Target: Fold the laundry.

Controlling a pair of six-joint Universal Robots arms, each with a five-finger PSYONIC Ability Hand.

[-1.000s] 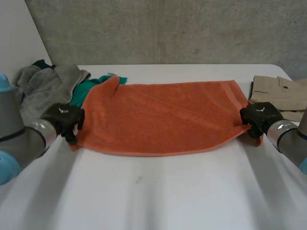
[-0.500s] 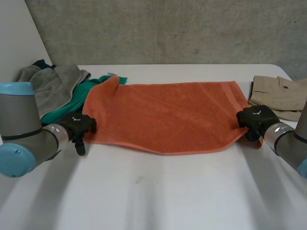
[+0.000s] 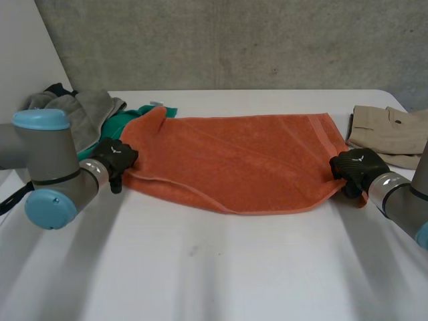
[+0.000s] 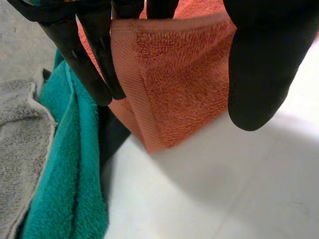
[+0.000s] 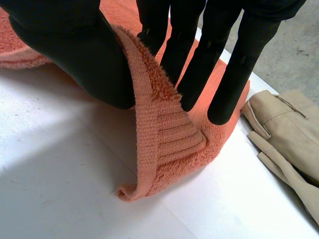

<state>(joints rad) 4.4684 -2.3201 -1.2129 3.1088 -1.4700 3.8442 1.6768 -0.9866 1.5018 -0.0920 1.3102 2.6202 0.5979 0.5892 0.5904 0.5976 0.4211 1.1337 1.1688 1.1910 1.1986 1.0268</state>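
Carried back, left hand [image 3: 115,157] pinches one near corner of the orange towel [image 3: 234,160]; right hand [image 3: 353,168] seemingly pinches the other.

Orange towel [image 3: 234,160], teal cloth [image 3: 120,124], apparently khaki garment [image 3: 391,130]

1 orange terry towel [image 3: 234,157], mid-frame. Upper left: 1 teal terry cloth [image 3: 119,124], 1 grey fleecy garment [image 3: 80,110], poss. 1 dark item [image 3: 59,87] behind. Right edge: 1 folded beige garment [image 3: 394,130].
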